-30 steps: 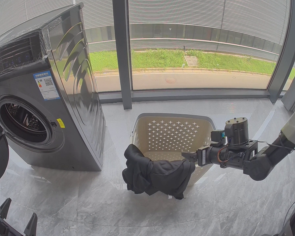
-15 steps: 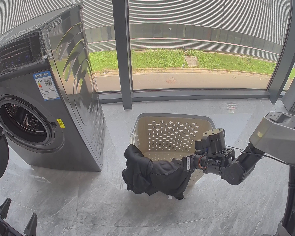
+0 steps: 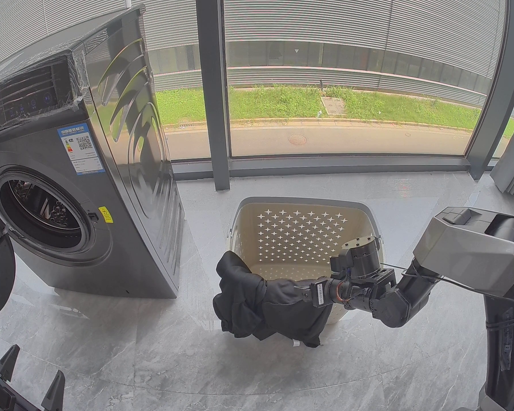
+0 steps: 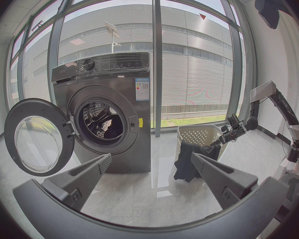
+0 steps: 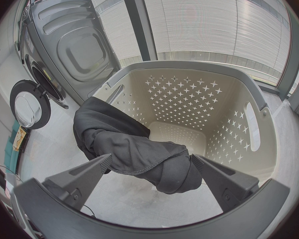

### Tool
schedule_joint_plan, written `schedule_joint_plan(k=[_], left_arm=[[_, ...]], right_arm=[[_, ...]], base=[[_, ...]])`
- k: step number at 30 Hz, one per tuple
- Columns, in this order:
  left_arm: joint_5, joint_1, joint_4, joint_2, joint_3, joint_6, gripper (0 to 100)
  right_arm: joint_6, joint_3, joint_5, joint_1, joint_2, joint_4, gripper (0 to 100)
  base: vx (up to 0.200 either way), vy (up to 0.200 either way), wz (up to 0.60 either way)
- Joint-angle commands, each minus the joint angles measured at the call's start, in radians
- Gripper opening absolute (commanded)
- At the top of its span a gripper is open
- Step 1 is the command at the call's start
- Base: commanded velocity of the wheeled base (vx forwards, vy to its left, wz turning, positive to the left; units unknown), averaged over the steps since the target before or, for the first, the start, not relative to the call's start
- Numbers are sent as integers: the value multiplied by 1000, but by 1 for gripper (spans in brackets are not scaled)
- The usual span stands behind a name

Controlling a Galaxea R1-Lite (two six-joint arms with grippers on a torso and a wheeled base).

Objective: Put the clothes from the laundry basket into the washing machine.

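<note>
Right gripper (image 5: 150, 159) has swung in from the right of the basket (image 3: 302, 204) to the black garment (image 3: 268, 309) draped over its near rim, fingers spread wide either side of the cloth, not closed on it. Left gripper (image 4: 149, 159) hangs low, fingers apart, empty. Glossy grey marble floor (image 3: 154, 349), washer (image 3: 68, 161) with its door open, tall windows (image 3: 348, 58) behind.
</note>
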Motion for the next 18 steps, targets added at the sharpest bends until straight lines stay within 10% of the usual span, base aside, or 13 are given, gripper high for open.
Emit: schedule_joint_plan(k=[1, 18], left_arm=[[0, 0, 0, -16, 18, 0, 100], [0, 0, -1, -16, 18, 1, 100]], right_arm=[[0, -24, 0, -4, 34, 1, 100], [0, -70, 22, -21, 93, -2, 100]], base=[[0, 0, 0], [0, 0, 0]])
